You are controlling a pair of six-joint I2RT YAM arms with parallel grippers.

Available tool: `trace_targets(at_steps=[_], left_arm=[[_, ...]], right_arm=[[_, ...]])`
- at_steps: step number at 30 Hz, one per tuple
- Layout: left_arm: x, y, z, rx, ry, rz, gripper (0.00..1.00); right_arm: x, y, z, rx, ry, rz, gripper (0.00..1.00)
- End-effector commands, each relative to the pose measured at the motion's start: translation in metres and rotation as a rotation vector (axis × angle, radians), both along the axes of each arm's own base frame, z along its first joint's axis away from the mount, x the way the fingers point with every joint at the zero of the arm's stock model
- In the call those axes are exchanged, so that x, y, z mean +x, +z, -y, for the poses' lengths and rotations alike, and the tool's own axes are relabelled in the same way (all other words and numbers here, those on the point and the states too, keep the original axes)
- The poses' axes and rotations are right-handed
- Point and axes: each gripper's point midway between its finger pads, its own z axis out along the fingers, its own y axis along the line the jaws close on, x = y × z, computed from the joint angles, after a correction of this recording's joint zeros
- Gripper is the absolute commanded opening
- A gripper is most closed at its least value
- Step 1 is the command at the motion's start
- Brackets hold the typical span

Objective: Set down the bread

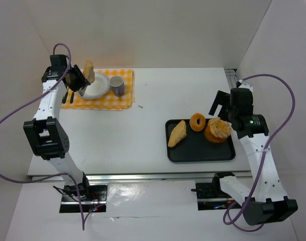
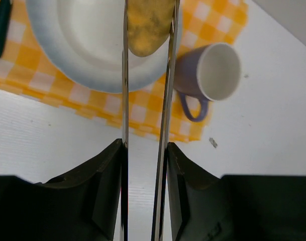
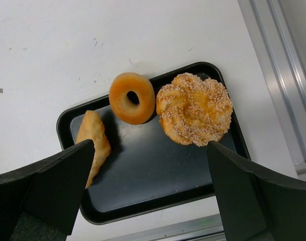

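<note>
While left gripper (image 1: 84, 76) grips bread (image 2: 148, 27) above plate (image 2: 67, 45), right gripper (image 3: 148, 153) gapes.

Reaches far and left with the left arm (image 1: 48, 103), wrist tipped downward, jaws pressed narrow on the bread (image 2: 148, 25). Holds the right arm (image 1: 256, 145) bent over the right side, jaws spread wide, facing down.

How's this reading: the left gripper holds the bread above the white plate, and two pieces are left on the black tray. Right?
Not quite. Three pieces are left on the black tray, not two: a wedge, a ring doughnut and a seeded bun, as the right wrist view shows. The left gripper does hold the bread above the white plate.
</note>
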Motion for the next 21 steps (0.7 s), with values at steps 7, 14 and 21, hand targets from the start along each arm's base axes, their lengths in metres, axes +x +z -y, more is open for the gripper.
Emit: trace_targets(at_steps=[7,14,21], left_arm=[[0.039,-0.033,-0.022,-0.054,0.076,-0.060,0.52],[0.035,-0.031,-0.025,-0.058,0.085,-0.075,0.75],[0.011,0.066,0.000,0.071,0.016,0.144,0.63]], right_arm=[[-0.008,0.012,0.004,-0.008,-0.019,0.016,1.00],[-0.006,0.010,0.006,-0.014,-0.026,0.006,1.00],[-0.003,0.009,0.004,-0.009,-0.019,0.005,1.00]])
